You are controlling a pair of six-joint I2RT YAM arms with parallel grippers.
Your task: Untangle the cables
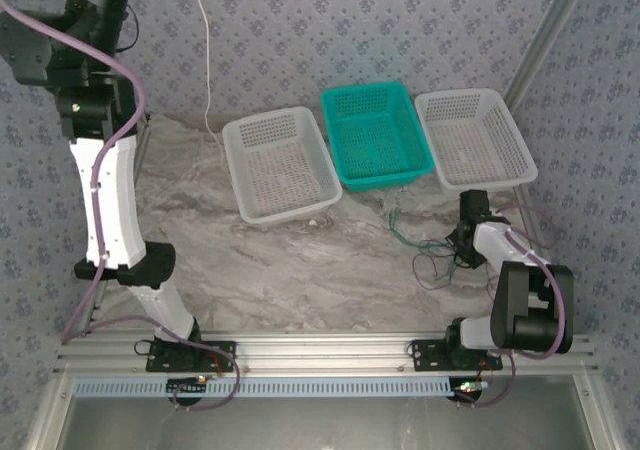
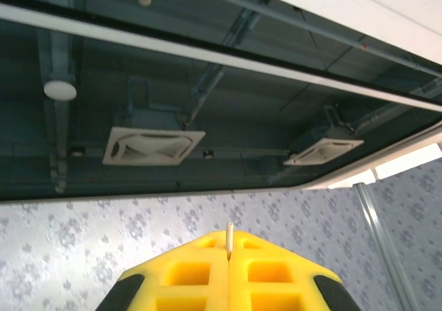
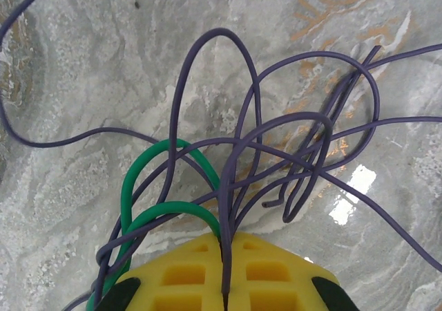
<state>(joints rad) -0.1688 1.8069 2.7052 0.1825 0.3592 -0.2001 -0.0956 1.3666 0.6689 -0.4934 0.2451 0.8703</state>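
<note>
Presently, your stock at this moment reads as follows. Item one, the cables (image 1: 432, 260): a loose snarl of thin strands lying on the marble tabletop (image 1: 300, 260), on the right side, just in front of the teal basket (image 1: 385, 182) and the right-hand white basket (image 1: 490, 184). Item two, your right gripper (image 1: 466, 232): low on the table at the snarl's right edge, touching it. In the wrist view the right gripper (image 3: 224, 236) has its jaws closed, and a dark strand (image 3: 224, 262) is nipped in the seam between them. That strand's long axis runs straight out in line with the fingers, and the rest of the knot fans away ahead of the tips. A green strand (image 3: 169, 144) loops just left of the seam, beside the fingers rather than between them. Item three, your left gripper (image 2: 228, 240): raised high and pointed at the ceiling, jaws closed on the tip of a whitish strand (image 2: 229, 233). From above, the whitish strand (image 1: 207, 60) hangs down along the back wall towards the table's far left, well apart from the snarl. Judgement: the right arm is much the nearer, so any pull should go back along the dark strand's own line, away from the knot.
</note>
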